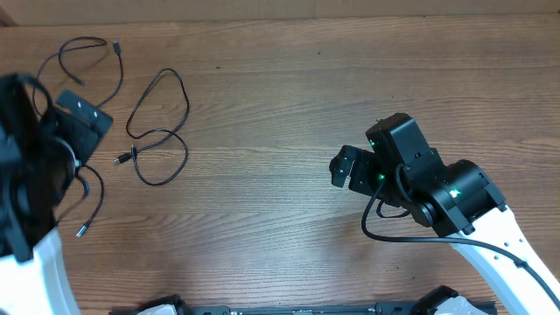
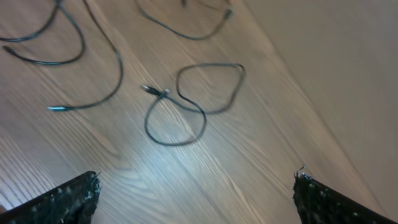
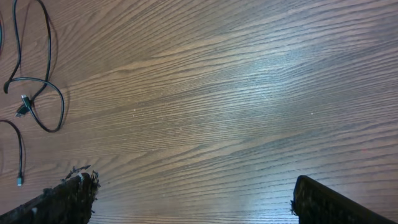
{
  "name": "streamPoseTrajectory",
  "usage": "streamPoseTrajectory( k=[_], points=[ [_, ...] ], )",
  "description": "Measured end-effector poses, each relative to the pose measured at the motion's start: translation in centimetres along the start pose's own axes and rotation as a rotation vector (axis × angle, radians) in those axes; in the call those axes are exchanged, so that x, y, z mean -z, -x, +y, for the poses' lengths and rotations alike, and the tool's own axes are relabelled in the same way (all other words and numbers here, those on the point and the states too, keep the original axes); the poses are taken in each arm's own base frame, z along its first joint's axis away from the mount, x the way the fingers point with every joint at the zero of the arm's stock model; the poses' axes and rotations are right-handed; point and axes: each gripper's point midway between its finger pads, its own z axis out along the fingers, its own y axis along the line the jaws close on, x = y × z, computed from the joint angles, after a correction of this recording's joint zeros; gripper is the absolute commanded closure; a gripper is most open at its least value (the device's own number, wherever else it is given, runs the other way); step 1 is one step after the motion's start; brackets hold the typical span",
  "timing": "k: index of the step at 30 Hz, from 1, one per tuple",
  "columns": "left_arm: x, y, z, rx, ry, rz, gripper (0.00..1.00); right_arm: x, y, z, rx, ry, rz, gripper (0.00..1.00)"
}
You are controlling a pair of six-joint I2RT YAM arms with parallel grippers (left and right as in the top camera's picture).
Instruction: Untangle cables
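The left gripper (image 2: pixel 196 177) stands spread wide and empty, just ahead of it lies a looped cable (image 2: pixel 186 106) with the other cables (image 2: pixel 120 68) beyond, probably light, limp and slippery, so best pinched on the cord beside its plug (image 2: pixel 152 91), while the right gripper (image 3: pixel 193 186), also spread and empty, is well apart from them.

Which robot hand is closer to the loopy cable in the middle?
Left. The left hand hovers just to the left of the looped cable; the right hand sits far off to its right.
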Motion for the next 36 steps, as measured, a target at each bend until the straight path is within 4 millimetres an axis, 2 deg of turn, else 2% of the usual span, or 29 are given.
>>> streamPoseTrajectory(
  k=[5,7,12,16,21,24,30,36],
  points=[
    [2.1,-2.9,-0.9,-0.098,-0.151,0.067,0.01,0.0,0.0,0.0,0.000,0.000,-0.001,0.00],
    [2.6,-4.3,-0.5,-0.131,-0.190,0.078,0.01,0.0,0.0,0.0,0.000,0.001,-0.001,0.00],
    [4.6,-7.4,1.8,-0.203,-0.257,0.040,0.01,0.0,0.0,0.0,0.000,0.002,-0.001,0.00],
    [4.6,-9.7,3.7,-0.240,-0.277,0.018,0.00,0.0,0.4,0.4,0.000,0.017,-0.017,0.00],
    [4.8,-11.3,5.2,-0.256,-0.314,-0.040,0.00,0.0,0.5,0.5,0.000,0.020,-0.019,0.00],
    [4.3,-12.3,6.7,-0.256,-0.286,-0.045,0.01,0.0,0.5,0.5,0.000,0.019,-0.019,0.00],
    [1.7,-14.2,8.7,-0.238,-0.198,0.043,0.00,0.0,0.5,0.5,0.000,0.020,-0.020,0.00],
    [-1.8,-15.9,10.1,-0.049,-0.120,0.135,0.00,0.0,0.5,0.5,0.000,0.020,-0.020,0.00]
  ],
)
